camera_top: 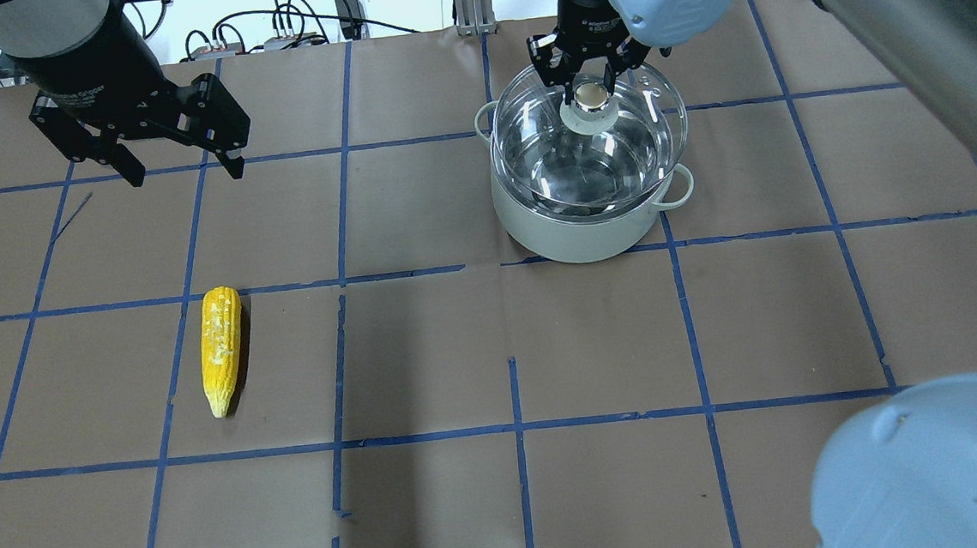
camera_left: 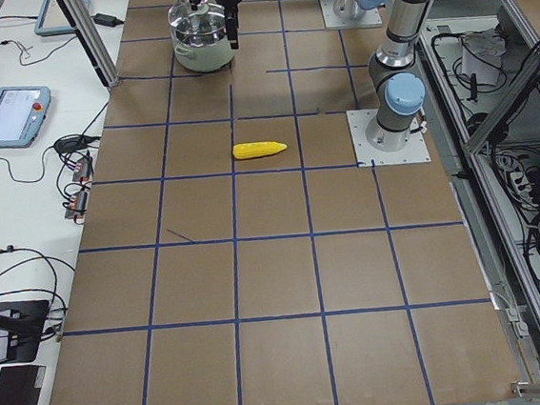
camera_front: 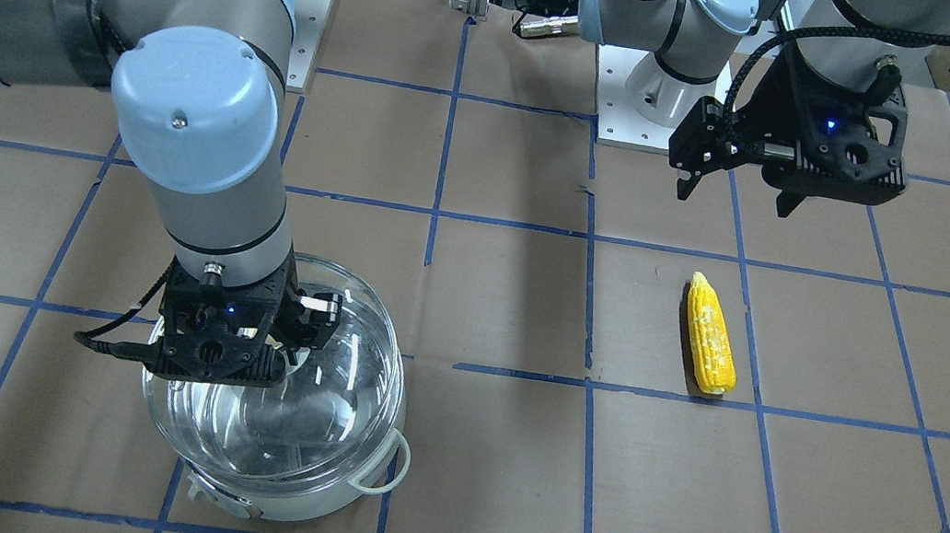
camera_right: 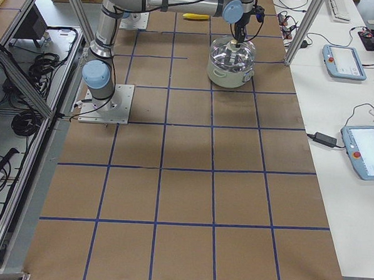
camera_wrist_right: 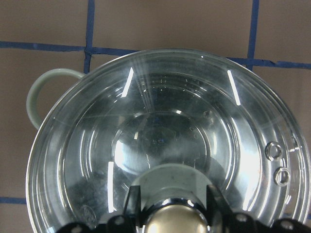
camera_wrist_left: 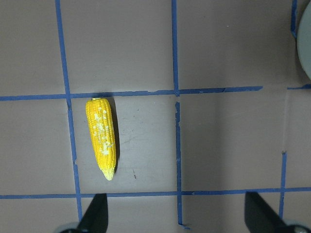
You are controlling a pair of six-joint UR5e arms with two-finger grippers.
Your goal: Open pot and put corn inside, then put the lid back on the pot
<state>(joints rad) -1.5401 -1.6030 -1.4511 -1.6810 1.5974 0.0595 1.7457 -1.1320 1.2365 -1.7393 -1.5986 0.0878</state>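
Note:
The pot (camera_top: pixel 580 233) stands at the far right of the table, at the lower left in the front view (camera_front: pixel 293 501). My right gripper (camera_top: pixel 588 95) is shut on the knob of the clear glass lid (camera_top: pixel 650 125). The lid seems to sit a little above the pot's rim. The right wrist view shows fingers (camera_wrist_right: pixel 133 204) either side of the knob over the lid (camera_wrist_right: pixel 170 121). The yellow corn (camera_top: pixel 221 348) lies flat on the left, tapered end toward me, also in the left wrist view (camera_wrist_left: pixel 102 138). My left gripper (camera_top: pixel 186 173) hangs open and empty above the table, beyond the corn.
Brown paper with a blue tape grid covers the table (camera_top: pixel 494 351). Cables and an aluminium post (camera_top: pixel 469 0) line the far edge. The arm bases' mounting plates (camera_front: pixel 643 132) sit at my side. Side tables hold tablets (camera_right: pixel 345 60).

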